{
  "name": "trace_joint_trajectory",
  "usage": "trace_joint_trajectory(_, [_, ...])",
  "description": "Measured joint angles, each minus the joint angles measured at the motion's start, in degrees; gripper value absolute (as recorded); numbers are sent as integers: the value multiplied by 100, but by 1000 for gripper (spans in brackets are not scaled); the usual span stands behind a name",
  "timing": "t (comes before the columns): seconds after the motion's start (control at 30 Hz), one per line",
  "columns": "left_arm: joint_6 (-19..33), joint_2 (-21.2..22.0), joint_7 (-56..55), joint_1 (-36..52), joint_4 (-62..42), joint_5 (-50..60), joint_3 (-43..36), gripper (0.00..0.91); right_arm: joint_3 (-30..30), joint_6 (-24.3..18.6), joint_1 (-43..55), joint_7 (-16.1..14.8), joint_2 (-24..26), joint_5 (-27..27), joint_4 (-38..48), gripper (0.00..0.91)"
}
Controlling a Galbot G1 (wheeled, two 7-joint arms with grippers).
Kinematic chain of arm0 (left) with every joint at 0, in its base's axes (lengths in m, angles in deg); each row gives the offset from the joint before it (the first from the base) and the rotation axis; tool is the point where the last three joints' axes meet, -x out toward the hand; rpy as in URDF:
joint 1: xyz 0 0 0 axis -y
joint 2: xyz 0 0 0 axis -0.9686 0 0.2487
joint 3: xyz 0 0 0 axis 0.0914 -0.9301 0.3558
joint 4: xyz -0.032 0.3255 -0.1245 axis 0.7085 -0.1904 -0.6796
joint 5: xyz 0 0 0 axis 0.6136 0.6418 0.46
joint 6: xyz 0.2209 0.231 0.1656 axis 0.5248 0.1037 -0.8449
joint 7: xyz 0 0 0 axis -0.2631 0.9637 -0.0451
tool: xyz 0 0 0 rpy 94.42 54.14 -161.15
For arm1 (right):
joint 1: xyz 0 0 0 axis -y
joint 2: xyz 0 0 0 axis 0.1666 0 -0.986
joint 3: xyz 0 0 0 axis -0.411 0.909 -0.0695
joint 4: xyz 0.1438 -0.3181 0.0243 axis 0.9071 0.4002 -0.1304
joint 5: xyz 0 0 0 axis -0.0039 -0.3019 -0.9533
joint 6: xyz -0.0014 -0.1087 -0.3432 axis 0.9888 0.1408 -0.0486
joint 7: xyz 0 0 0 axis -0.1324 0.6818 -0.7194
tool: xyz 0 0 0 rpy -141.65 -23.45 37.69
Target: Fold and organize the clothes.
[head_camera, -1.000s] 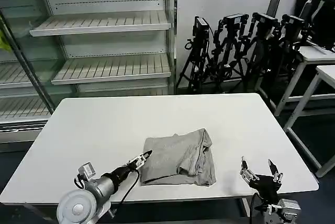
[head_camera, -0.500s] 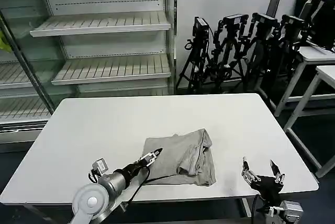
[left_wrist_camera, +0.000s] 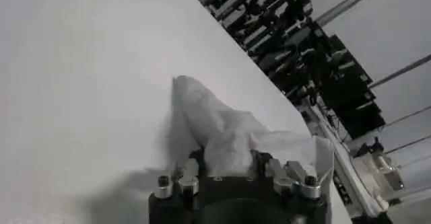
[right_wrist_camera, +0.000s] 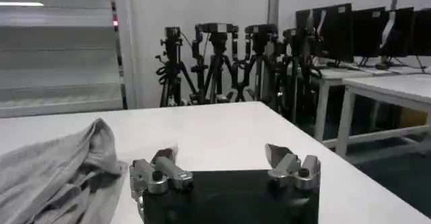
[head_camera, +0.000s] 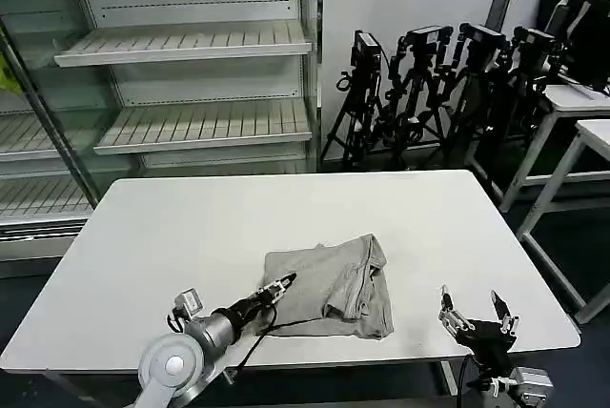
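The clothes are one light grey T-shirt point(head_camera: 329, 284) lying as a folded, rumpled bundle near the front middle of the white table point(head_camera: 172, 227). My left gripper point(head_camera: 281, 284) reaches in from the front left and is shut on the T-shirt's near left edge. In the left wrist view the cloth point(left_wrist_camera: 222, 128) rises into a ridge and runs between the jaws of the left gripper point(left_wrist_camera: 227, 161). My right gripper point(head_camera: 475, 308) stands open over the table's front right, apart from the T-shirt. The right wrist view has the right gripper point(right_wrist_camera: 222, 155) with nothing in it and the T-shirt point(right_wrist_camera: 47, 171) off to one side.
A metal shelf rack point(head_camera: 181, 46) stands behind the table's far left. Black camera tripods point(head_camera: 429, 84) line the wall behind. White side tables point(head_camera: 581, 112) stand at the right. Bare tabletop surrounds the T-shirt on all sides.
My left gripper has moved forward and to the right from beside the T-shirt onto its near left edge. The right gripper has stayed put.
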Motion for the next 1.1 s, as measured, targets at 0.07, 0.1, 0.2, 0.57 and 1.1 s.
trace_joint_trajectory(0.07, [-7, 27, -6, -5, 2, -8, -1, 40, 0, 0, -6, 1, 0, 0, -9, 907])
trace_joint_trajectory(0.1, [-13, 39, -17, -8, 3, -16, -5, 40, -1, 0, -8, 2, 0, 0, -12, 907])
trace_joint_trajectory(0.2, [-25, 72, -36, -19, 30, -50, 20, 40, -1, 0, -18, 3, 3, -1, -34, 907])
trace_joint_trajectory(0.57, [-18, -15, -86, -198, 318, -264, 348, 40, -17, 1, 19, 10, 104, 65, -54, 907])
trace_joint_trajectory(1.1, [-35, -1439, 418, -1494, 415, -123, 2757, 40, 269, -2, 459, -9, 285, 265, 235, 907])
